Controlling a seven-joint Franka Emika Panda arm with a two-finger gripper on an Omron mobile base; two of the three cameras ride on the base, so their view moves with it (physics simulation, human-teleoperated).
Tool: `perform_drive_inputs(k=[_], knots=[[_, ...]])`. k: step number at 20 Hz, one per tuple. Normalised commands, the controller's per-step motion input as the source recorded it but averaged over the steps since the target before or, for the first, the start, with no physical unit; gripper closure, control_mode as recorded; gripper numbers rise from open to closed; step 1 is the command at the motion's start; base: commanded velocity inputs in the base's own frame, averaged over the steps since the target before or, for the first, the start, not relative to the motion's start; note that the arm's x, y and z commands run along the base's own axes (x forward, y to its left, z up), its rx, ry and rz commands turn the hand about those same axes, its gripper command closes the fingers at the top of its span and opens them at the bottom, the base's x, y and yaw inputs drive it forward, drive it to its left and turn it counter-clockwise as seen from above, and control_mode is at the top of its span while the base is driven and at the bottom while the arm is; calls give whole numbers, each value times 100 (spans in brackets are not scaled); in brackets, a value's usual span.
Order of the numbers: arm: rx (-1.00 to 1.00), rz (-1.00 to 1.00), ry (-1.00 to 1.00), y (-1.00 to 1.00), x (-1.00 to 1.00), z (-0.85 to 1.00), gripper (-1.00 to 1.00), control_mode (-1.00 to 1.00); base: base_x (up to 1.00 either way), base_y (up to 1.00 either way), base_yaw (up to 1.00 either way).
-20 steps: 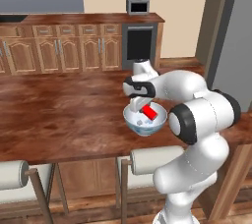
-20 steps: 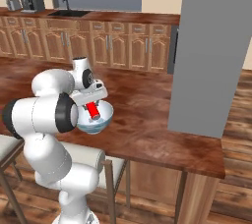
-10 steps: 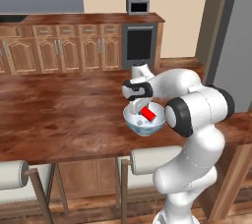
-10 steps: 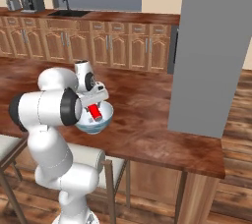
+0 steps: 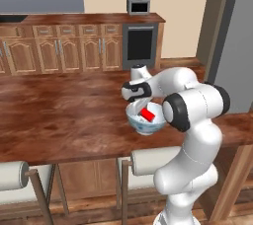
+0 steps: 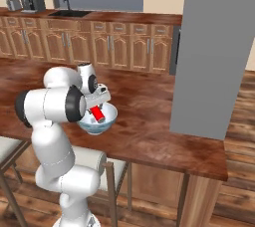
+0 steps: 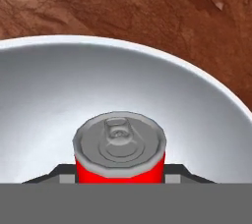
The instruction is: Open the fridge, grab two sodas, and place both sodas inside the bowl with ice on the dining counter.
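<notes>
A small red soda can (image 5: 147, 115) (image 6: 97, 113) (image 7: 119, 149) sits low inside the white bowl (image 5: 140, 124) (image 6: 107, 121) (image 7: 197, 78). The bowl stands on the dark reddish-brown dining counter (image 5: 64, 115) (image 6: 149, 121) near its front edge. My gripper (image 5: 142, 106) (image 6: 94, 106) (image 7: 119, 178) reaches down into the bowl and is shut on the can, one dark fingertip (image 7: 63, 173) on each side of it. The can leans in the base views. The grey fridge (image 6: 214, 47) (image 5: 237, 46) rises at the right.
White-cushioned stools (image 5: 153, 160) (image 6: 89, 164) line the counter's near edge below the bowl. Lighter wood cabinets (image 5: 74, 51) and a dark wall oven (image 5: 140, 46) run along the back. A sink and coffee machine (image 6: 30, 1) sit far left.
The arm's elbow has swung slightly toward the counter. The gripper and the red can stay in the bowl, the grip unchanged.
</notes>
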Motion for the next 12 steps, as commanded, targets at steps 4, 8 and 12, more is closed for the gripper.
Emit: perform_drive_inputs(k=[4, 8, 12], knots=[[0, 5, 0, 0, 1, -17, 100, -100, 0, 0, 0], [0, 5, 0, 4, -1, -14, -100, -100, 0, 0, 0], [-1, 4, -2, 5, -34, -8, -100, -100, 0, 0, 0]])
